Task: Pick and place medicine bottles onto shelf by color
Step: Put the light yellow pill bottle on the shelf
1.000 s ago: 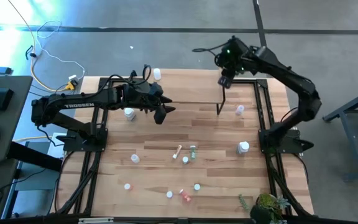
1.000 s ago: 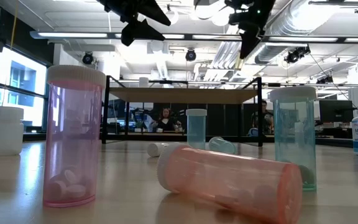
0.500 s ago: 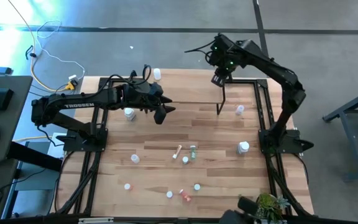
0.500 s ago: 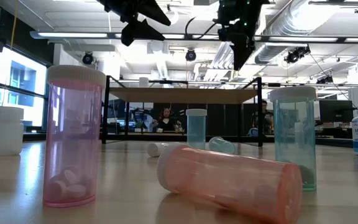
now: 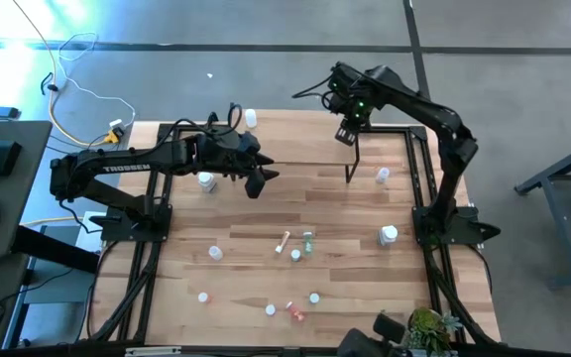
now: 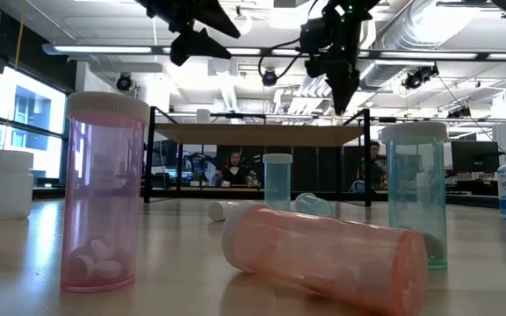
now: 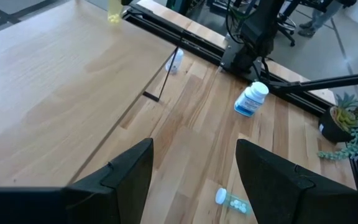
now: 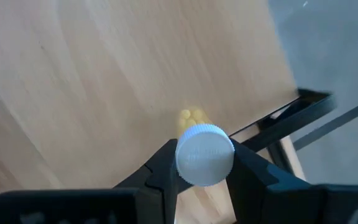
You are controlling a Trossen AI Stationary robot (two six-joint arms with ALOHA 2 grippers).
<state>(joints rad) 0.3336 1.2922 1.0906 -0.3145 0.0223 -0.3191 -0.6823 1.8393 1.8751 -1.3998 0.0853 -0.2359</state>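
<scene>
The right gripper (image 8: 204,163) is clamped on a yellowish vial with a white cap (image 8: 204,154), a grip only the right wrist view shows; there the vial hangs above the light-wood shelf (image 8: 92,81), near the shelf's black-framed edge. From above, that right gripper (image 5: 345,133) sits over the shelf's far right corner (image 5: 305,139), and the vial itself is too small to pick out. The left wrist view catches the same vial as a yellow spot (image 7: 115,12) at the far end of the shelf board (image 7: 48,81).

The left gripper (image 5: 258,181) hovers over the shelf's near edge with its fingers (image 7: 272,180) spread apart and nothing between them. Past it on the table (image 5: 365,268) stand a white bottle with a blue label (image 7: 251,101) and a small clear vial (image 7: 174,61), and another vial lies on its side (image 7: 231,200).

The low view shows the nearest bottles: an upright pink one (image 6: 104,193), a pink one lying down (image 6: 323,256) and an upright green one (image 6: 414,191).

Compared with a second ago, the right gripper has come down and turned, while the left arm has not moved.
</scene>
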